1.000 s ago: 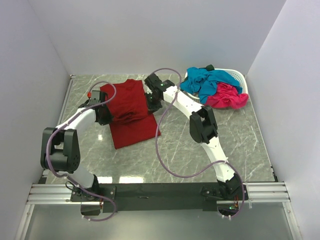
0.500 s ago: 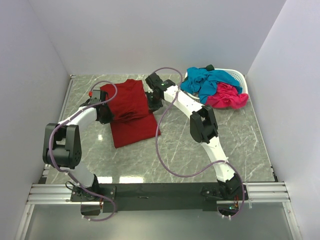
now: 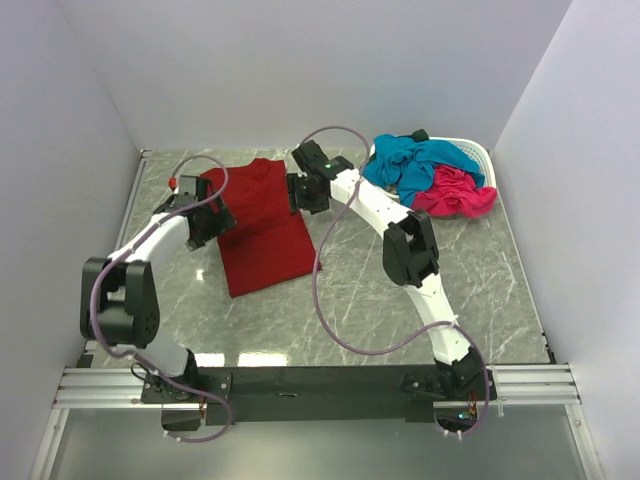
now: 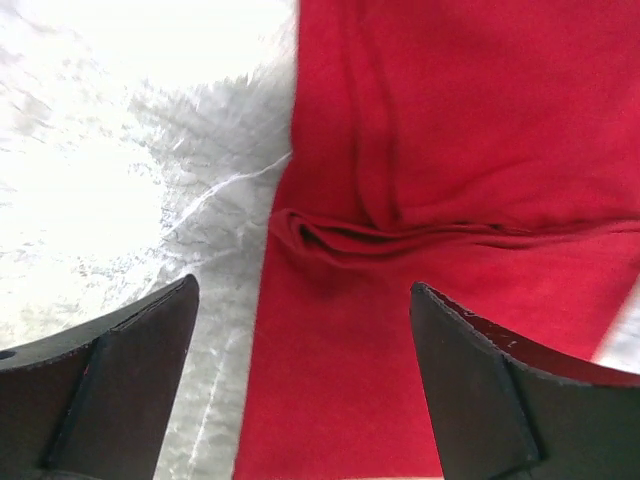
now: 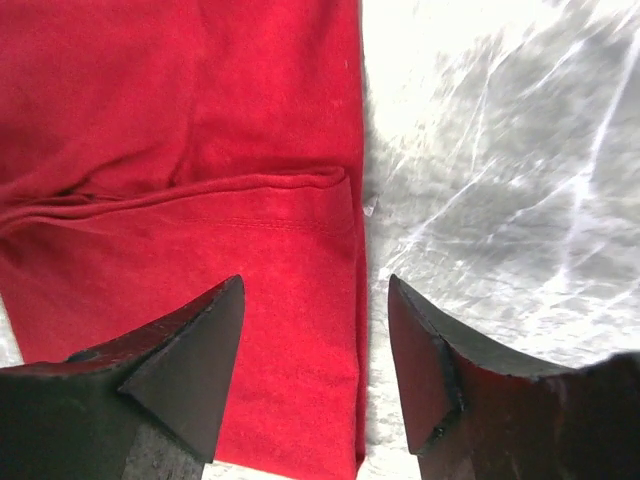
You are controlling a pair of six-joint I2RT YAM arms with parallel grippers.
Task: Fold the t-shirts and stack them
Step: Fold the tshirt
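White arms (image 3: 165, 235), black hands (image 3: 222, 224) (image 3: 297, 194), looping purple cables (image 3: 316, 275)

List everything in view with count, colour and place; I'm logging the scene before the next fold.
dark red t-shirt: 1, dark red, lying partly folded on the table, left of centre
teal-blue t-shirt: 1, teal-blue, heaped in the basket
hot pink t-shirt: 1, hot pink, spilling over the basket's near side
basket: 1, white, far right corner
table: 1, grey marble
left gripper: 1, black, open over the red shirt's left edge
right gripper: 1, black, open over its right edge
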